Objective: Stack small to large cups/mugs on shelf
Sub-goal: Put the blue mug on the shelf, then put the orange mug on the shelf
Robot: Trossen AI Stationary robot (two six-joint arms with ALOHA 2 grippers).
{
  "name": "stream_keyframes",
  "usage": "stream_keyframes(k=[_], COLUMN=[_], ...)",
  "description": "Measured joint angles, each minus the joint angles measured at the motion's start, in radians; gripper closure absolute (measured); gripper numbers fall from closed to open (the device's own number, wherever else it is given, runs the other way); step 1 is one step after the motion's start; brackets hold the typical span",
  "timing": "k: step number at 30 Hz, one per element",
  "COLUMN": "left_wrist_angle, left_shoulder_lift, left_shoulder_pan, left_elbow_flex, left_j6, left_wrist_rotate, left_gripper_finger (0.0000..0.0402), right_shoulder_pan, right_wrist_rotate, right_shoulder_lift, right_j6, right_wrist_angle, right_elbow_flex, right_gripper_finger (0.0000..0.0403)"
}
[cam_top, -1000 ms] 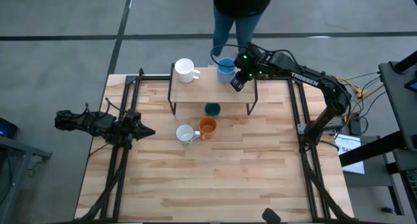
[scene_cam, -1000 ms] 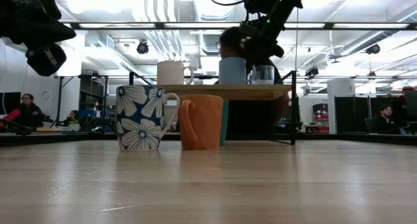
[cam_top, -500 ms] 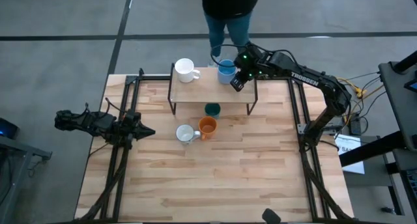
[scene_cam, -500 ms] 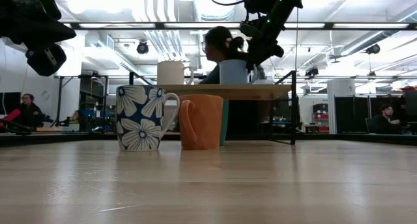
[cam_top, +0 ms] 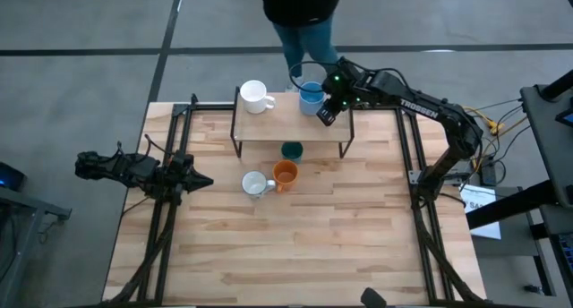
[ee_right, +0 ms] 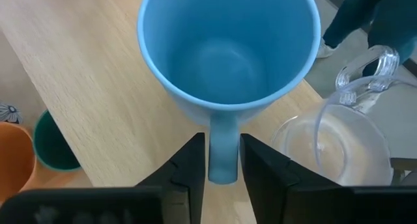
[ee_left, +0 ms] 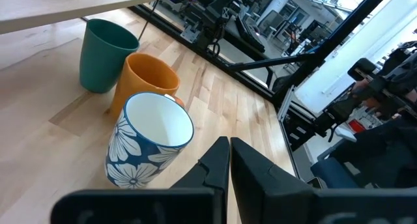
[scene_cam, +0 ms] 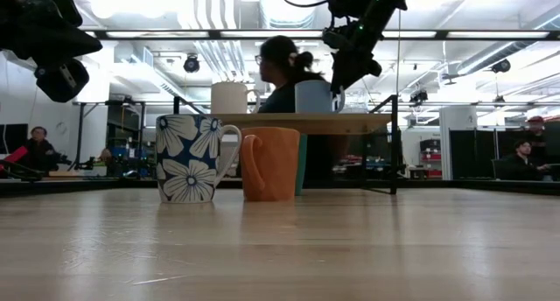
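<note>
A light blue mug and a white mug stand on the wooden shelf. A clear glass stands beside the blue mug. My right gripper is open and points down at a slant; its fingers flank the blue mug's handle with a thin gap on each side. Below the shelf's near edge, a dark green cup, an orange mug and a flower-patterned mug stand on the table. My left gripper is shut, at the table's left.
A person stands just beyond the table's far edge, behind the shelf. Black frame rails run along both sides of the table. The near half of the table is bare wood.
The person behind the far edge has stepped toward the table's left. Both arms and all the cups have kept still.
</note>
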Motion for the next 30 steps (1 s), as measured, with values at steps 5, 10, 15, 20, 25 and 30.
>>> stream_keyframes(k=[5,10,15,20,25,30], left_wrist_angle=[0.000,-0.001,-0.001,-0.004,-0.004,-0.005], left_shoulder_lift=[0.000,0.000,0.000,0.000,0.000,0.000], left_shoulder_pan=[0.000,0.000,0.000,0.000,0.000,0.000], left_elbow_flex=[0.000,0.000,0.000,0.000,0.000,0.000], left_j6=[0.000,0.000,0.000,0.001,0.001,0.001], left_wrist_rotate=[0.000,0.000,0.000,0.000,0.000,0.000], left_gripper_finger=[0.0402,0.0402,0.0402,0.0402,0.0402,0.0402], right_shoulder_pan=[0.000,0.002,0.002,0.009,0.039,0.092], right_wrist_rotate=[0.000,0.000,0.000,-0.001,-0.008,-0.018], right_shoulder_lift=[-0.002,-0.011,-0.029,-0.047,-0.074,-0.125], right_j6=[-0.002,-0.001,-0.001,0.008,0.007,0.007], right_wrist_angle=[-0.006,-0.015,-0.008,-0.007,-0.002,0.028], right_elbow_flex=[0.003,0.003,0.003,0.004,0.004,0.004], right_gripper_finger=[0.0313,0.0312,0.0314,0.0312,0.0313,0.0315])
